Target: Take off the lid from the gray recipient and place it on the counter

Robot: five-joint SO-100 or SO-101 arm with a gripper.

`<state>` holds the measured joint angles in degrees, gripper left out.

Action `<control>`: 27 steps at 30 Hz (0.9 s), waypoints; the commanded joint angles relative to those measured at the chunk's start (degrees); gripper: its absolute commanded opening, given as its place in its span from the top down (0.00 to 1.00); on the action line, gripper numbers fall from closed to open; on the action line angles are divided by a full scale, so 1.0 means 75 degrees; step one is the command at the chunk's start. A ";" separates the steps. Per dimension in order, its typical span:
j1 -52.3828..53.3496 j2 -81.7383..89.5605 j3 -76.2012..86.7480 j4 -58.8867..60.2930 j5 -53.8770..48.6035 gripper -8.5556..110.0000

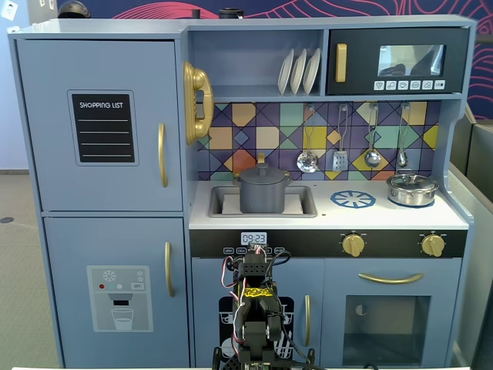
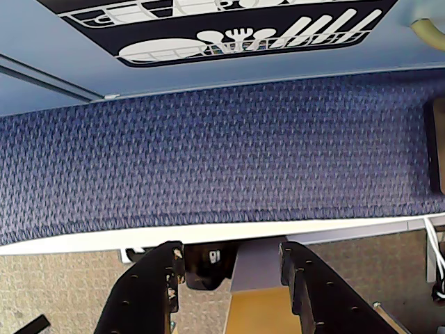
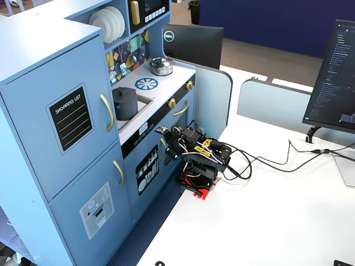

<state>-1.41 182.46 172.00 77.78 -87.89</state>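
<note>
— What is the claw (image 2: 233, 278) doing right now?

— In the wrist view its two black fingers (image 2: 149, 292) are standing apart with nothing between them, so it is released and empty. It is pointing down at the blue carpet (image 2: 229, 153) along the foot of the toy kitchen, with the dish-rack sticker (image 2: 229, 31) on the lower door showing above.

— And the arm (image 3: 197, 158) itself?

— It is sitting folded low on the white table (image 3: 266, 216), just in front of the kitchen's lower doors, well under the worktop.

— Where is the lid?

— The dark gray lid (image 1: 262, 173) is resting on the gray pot (image 1: 263, 194), which is standing in the sink (image 1: 305, 205) at the left of the white counter (image 1: 400, 216) in a fixed view. The shiny silver pot (image 1: 412, 189) is sitting off to the right, past the blue burner circle (image 1: 353, 200).

— So which way is the reach going?

— Up and forward, I'd judge: the lid is lying well above the claw and nearly straight ahead of it. The knob on top is standing upright, so a grip from above looks right.
</note>
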 commanded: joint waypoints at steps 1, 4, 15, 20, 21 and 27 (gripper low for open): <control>0.0398 -0.0047 -0.0012 0.1324 0.0035 0.93; 0.0410 -0.0047 0.0000 0.1324 0.0059 0.93; 0.0480 -0.0047 -0.0223 0.1043 -0.0387 0.93; 0.0340 -0.0551 -0.2355 -0.0258 -0.0375 0.93; 0.0316 -0.0750 -0.2930 -0.0480 -0.0375 0.93; 0.0070 -0.1793 -0.5977 -0.2016 -0.0879 0.93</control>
<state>0.62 173.23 139.57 69.79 -92.81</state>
